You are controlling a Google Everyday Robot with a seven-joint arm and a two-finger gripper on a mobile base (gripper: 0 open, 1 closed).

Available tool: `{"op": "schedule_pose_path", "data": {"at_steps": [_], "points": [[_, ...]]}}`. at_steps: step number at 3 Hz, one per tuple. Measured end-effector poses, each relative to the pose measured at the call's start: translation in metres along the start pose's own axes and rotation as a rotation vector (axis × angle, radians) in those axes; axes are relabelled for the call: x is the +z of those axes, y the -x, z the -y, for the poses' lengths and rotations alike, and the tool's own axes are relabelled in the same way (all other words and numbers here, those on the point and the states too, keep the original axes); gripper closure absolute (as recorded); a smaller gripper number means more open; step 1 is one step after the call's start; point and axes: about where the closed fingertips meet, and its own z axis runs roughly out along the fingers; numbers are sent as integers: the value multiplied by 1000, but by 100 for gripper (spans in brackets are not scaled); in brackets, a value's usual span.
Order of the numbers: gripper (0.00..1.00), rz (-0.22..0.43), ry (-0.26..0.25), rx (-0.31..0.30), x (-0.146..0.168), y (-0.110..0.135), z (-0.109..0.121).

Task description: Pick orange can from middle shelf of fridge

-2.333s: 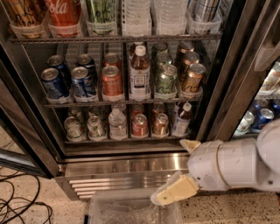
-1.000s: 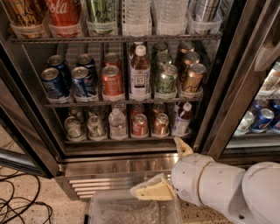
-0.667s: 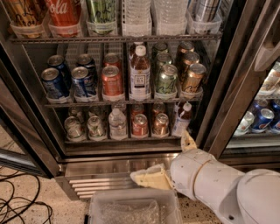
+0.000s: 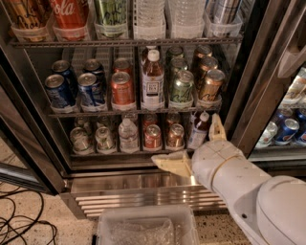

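The orange can [image 4: 210, 86] is coppery gold with a silver top. It stands at the front right of the middle shelf [image 4: 95, 114], with two like cans behind it. To its left stand a green can [image 4: 180, 87], a tea bottle [image 4: 152, 79], an orange-red can [image 4: 122, 89] and blue cans [image 4: 57, 91]. My gripper [image 4: 193, 144] is open and empty. It is in front of the bottom shelf at the right, below the orange can. One finger [image 4: 168, 162] points left and the other finger [image 4: 216, 127] points up. The fridge [image 4: 248, 81] stands open.
The top shelf holds cans and clear plastic containers. The bottom shelf holds cans and small bottles [image 4: 128, 135]. A clear plastic bin [image 4: 148, 227] sits on the floor before the steel grille [image 4: 119, 196]. Cables [image 4: 21, 220] lie at the lower left. A neighbouring cooler with blue cans [image 4: 287, 130] is at the right.
My arm swung left along the grille, then rose toward the fridge. The gripper now sits higher, at the bottom shelf's right end. The cans have not moved.
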Motion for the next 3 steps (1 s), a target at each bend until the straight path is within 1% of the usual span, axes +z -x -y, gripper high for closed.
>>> {"op": "schedule_pose_path", "data": {"at_steps": [1, 2, 3], "points": [[0, 68, -54, -10, -1, 8, 15], [9, 137, -73, 17, -4, 1, 21], [9, 194, -88, 79, -2, -14, 25]]}}
